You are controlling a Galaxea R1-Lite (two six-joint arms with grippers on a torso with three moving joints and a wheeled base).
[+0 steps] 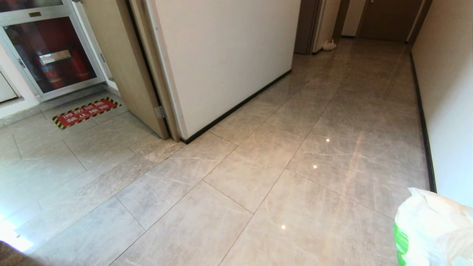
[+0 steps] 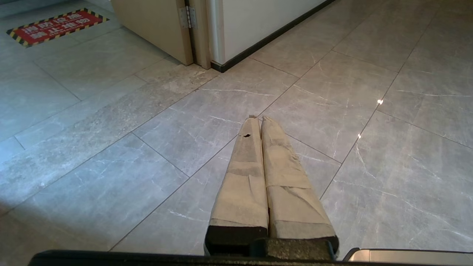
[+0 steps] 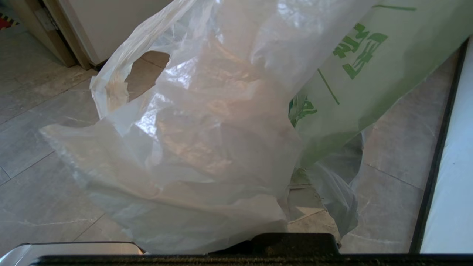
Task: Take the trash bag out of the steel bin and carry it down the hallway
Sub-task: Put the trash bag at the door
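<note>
The trash bag (image 1: 432, 229), thin white plastic with green print, hangs at the lower right of the head view, close to the right wall. In the right wrist view the trash bag (image 3: 207, 147) drapes over my right gripper (image 3: 295, 177), which is shut on it; only one taped finger (image 3: 317, 207) shows through a gap, the other is hidden by plastic. My left gripper (image 2: 259, 119) is shut and empty, held low over the tiles. The hallway (image 1: 351, 111) of glossy beige tiles runs ahead to dark doors. The steel bin is out of view.
A wall corner (image 1: 221, 66) with black skirting and an open wooden door (image 1: 122, 62) stand ahead on the left. Beyond are a fire cabinet (image 1: 48, 55) and a red floor sign (image 1: 85, 112). The right wall (image 1: 447, 111) is close. A small white bag (image 1: 329, 45) lies by a far doorway.
</note>
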